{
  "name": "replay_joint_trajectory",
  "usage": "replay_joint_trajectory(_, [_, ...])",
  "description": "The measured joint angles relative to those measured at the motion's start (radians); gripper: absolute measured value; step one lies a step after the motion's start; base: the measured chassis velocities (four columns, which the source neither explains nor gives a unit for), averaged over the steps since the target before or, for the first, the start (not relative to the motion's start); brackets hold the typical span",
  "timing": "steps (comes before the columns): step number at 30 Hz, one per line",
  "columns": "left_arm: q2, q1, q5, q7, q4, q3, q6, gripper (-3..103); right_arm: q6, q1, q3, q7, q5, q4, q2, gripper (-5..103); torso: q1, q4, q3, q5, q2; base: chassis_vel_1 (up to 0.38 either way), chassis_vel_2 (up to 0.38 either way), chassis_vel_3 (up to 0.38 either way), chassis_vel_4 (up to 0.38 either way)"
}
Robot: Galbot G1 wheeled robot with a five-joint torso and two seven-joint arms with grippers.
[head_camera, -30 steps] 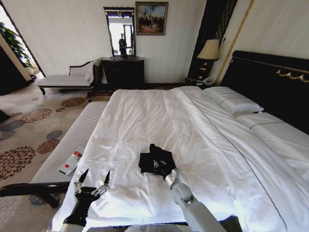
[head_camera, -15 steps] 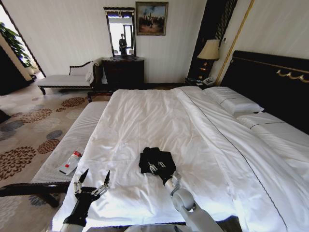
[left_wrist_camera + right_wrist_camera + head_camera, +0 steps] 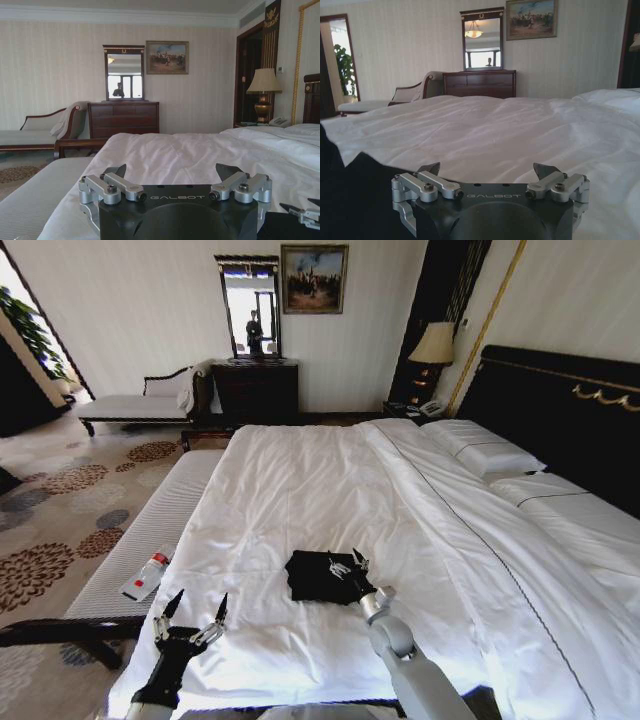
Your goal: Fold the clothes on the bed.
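The right hand (image 3: 347,562) has lifted off the T-shirt (image 3: 315,577) and spread wide, empty. The left hand (image 3: 190,615) stays wide. The shirt's lettering is hidden.

Right hand (image 3: 346,562) lifted off the black T-shirt (image 3: 318,577), shifted toward the right of the frame, fingers now spread apart above its right edge, shirt released, lying flatter and more squared than before
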Motion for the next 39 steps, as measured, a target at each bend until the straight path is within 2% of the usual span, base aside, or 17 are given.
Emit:
replay_joint_trajectory(2, [0.000, 0.000, 0.000, 0.000, 0.000, 0.000, 0.000, 100, 0.006, 0.015, -0.024, 0.001, -0.027, -0.029, 0.009, 100, 0.000, 0.0000, 0.000, 0.0002, 0.000, 0.000, 0.000, 0.000, 0.000])
replay_joint_trajectory(3, [0.000, 0.000, 0.000, 0.000, 0.000, 0.000, 0.000, 100, 0.015, 0.040, -0.090, 0.004, -0.078, -0.062, 0.035, 100, 0.000, -0.0001, 0.000, -0.0004, 0.000, 0.000, 0.000, 0.000, 0.000])
replay_joint_trajectory(6, [0.000, 0.000, 0.000, 0.000, 0.000, 0.000, 0.000, 100, 0.028, 0.067, -0.157, 0.006, -0.128, -0.101, 0.066, 100, 0.000, 0.0000, 0.000, -0.0004, 0.000, 0.000, 0.000, 0.000, 0.000])
replay_joint_trajectory(11, [0.000, 0.000, 0.000, 0.000, 0.000, 0.000, 0.000, 100, 0.027, 0.107, -0.209, 0.027, -0.133, -0.141, 0.114, 100, 0.000, 0.0001, 0.000, 0.0000, 0.000, 0.000, 0.000, 0.000, 0.000])
replay_joint_trajectory(16, [0.000, 0.000, 0.000, 0.000, 0.000, 0.000, 0.000, 100, 0.026, 0.134, -0.240, 0.041, -0.136, -0.194, 0.129, 100, 0.000, 0.0000, 0.000, -0.0002, 0.000, 0.000, 0.000, 0.000, 0.000])
replay_joint_trajectory(20, [0.000, 0.000, 0.000, 0.000, 0.000, 0.000, 0.000, 100, 0.007, 0.129, -0.244, 0.089, -0.093, -0.169, 0.126, 100, 0.000, 0.0001, 0.000, 0.0001, 0.000, 0.000, 0.000, 0.000, 0.000])
replay_joint_trajectory(25, [0.000, 0.000, 0.000, 0.000, 0.000, 0.000, 0.000, 100, -0.028, 0.085, -0.187, 0.125, -0.001, -0.025, 0.070, 100, 0.000, 0.0000, 0.000, 0.0000, 0.000, 0.000, 0.000, 0.000, 0.000])
replay_joint_trajectory(29, [0.000, 0.000, 0.000, 0.000, 0.000, 0.000, 0.000, 100, -0.032, -0.010, -0.062, 0.128, 0.085, 0.117, 0.011, 100, 0.000, 0.0000, 0.000, 0.0003, 0.000, 0.000, 0.000, 0.000, 0.000])
replay_joint_trajectory(31, [0.000, 0.000, 0.000, 0.000, 0.000, 0.000, 0.000, 100, -0.030, -0.032, -0.033, 0.128, 0.088, 0.136, 0.003, 100, 0.000, -0.0001, 0.000, 0.0003, 0.000, 0.000, 0.000, 0.000, 0.000])
replay_joint_trajectory(34, [0.000, 0.000, 0.000, 0.000, 0.000, 0.000, 0.000, 100, -0.008, -0.139, 0.110, 0.110, 0.036, 0.217, -0.028, 100, 0.000, 0.0000, 0.000, 0.0003, 0.000, 0.000, 0.000, 0.000, 0.000])
replay_joint_trajectory(35, [0.000, 0.000, 0.000, 0.000, 0.000, 0.000, 0.000, 100, -0.008, -0.139, 0.110, 0.110, 0.036, 0.217, -0.028, 100, 0.000, 0.0000, 0.000, 0.0003, 0.000, 0.000, 0.000, 0.000, 0.000])
replay_joint_trajectory(39, [0.000, 0.000, 0.000, 0.000, 0.000, 0.000, 0.000, 100, 0.033, -0.293, 0.294, 0.050, -0.009, 0.340, -0.055, 100, 0.000, -0.0001, 0.000, 0.0002, 0.000, 0.000, 0.000, 0.000, 0.000])
